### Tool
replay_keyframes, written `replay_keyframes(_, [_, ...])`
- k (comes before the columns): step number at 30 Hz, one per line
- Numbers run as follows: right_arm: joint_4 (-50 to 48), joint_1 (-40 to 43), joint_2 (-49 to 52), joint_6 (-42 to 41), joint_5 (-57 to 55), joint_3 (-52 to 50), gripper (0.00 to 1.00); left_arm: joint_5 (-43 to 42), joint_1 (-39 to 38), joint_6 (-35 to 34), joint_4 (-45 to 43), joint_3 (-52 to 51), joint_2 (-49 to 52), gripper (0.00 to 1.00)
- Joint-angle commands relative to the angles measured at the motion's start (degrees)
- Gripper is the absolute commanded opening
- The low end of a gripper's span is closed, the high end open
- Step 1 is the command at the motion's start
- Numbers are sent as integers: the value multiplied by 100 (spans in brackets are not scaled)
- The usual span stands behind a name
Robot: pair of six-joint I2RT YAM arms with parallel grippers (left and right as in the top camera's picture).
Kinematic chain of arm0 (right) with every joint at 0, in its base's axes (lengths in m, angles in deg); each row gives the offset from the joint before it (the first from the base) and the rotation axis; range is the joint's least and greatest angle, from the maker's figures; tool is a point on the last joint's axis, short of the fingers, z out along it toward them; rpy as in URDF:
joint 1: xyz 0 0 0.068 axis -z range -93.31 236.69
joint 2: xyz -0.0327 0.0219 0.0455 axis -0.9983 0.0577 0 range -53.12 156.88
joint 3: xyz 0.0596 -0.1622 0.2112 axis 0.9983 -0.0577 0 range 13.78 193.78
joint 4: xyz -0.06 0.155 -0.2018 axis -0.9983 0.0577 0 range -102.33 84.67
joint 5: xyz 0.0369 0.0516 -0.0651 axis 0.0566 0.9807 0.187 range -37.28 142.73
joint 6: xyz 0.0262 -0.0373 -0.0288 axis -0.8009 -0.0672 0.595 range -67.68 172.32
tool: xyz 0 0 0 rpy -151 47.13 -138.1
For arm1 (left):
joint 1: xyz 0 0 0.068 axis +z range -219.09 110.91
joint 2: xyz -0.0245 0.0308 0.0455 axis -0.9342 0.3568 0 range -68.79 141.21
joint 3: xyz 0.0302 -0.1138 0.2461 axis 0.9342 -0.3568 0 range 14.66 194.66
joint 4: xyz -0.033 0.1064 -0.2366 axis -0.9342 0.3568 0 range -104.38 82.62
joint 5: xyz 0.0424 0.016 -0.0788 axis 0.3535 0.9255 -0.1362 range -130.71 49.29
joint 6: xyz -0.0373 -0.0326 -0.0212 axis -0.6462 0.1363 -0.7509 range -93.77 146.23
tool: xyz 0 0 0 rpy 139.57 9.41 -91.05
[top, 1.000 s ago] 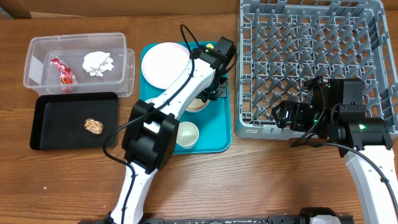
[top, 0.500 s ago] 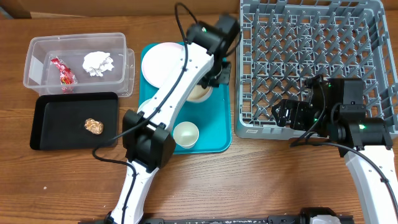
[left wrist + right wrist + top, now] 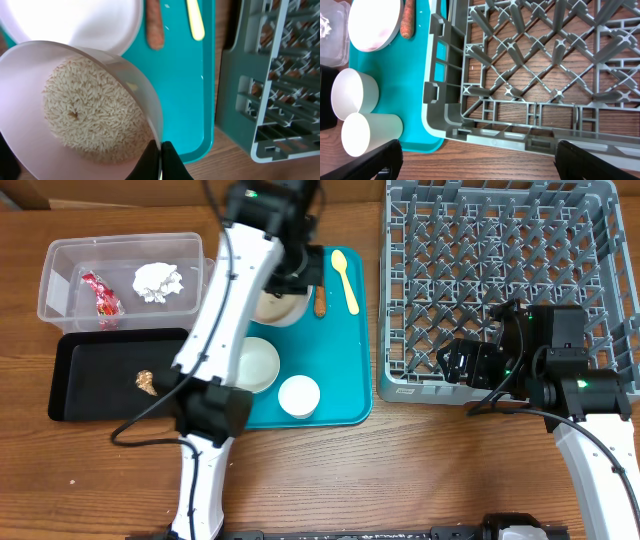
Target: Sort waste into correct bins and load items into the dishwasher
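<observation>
My left gripper is shut on the rim of a pale pink bowl holding loose rice grains. It holds the bowl tilted above the teal tray. In the overhead view the bowl hangs over the tray's far left, below the left gripper. The plate, carrot piece and yellow spoon lie on the tray. A second bowl and a cup stand nearer. My right gripper is open and empty at the dishwasher rack's front left corner.
The clear tub at far left holds a red wrapper and a white napkin. The black tray in front of it holds a brown food lump. My left arm reaches over the tray's left side.
My left gripper has carried the rice bowl up and to the left, away from the rack side of the tray. The spoon and carrot are now uncovered. The right arm has not moved.
</observation>
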Motion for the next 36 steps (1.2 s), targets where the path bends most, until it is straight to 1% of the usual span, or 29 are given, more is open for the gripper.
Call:
replay_keyframes(1, [-33,-13,7,22,31,81,100,-184,258,293,15,-74,-824,4])
replay_keyframes(4, [-46,-13,7,22,31,81,100,-181,476,352,15,-503,-1239,4])
replay_keyframes(10, [-83,-13,7,22,31,81,100,-210,1003,614,15,-1742,-2015,4])
replay_keyframes(14, [-81,-13,7,22,31,81,100,-229,1504,772,15,-2435,-2369,4])
replay_keyframes(17, [-81,-13,7,22,33,81,100,-409,1908,1093,15,-2745,-2474,4])
replay_keyframes(21, [-72,-13,7,20,33,81,100,-929,2485,1825,-83,-3082,-2474,4])
replay_keyframes(31, [-26,-13,7,22,31,81,100,-3062,4118,3532,-769,-4616,-2474,4])
replay_keyframes(36, [-28,-13,7,22,31,81,100,-3751,4795,4151,-988,-5265,-2474,4])
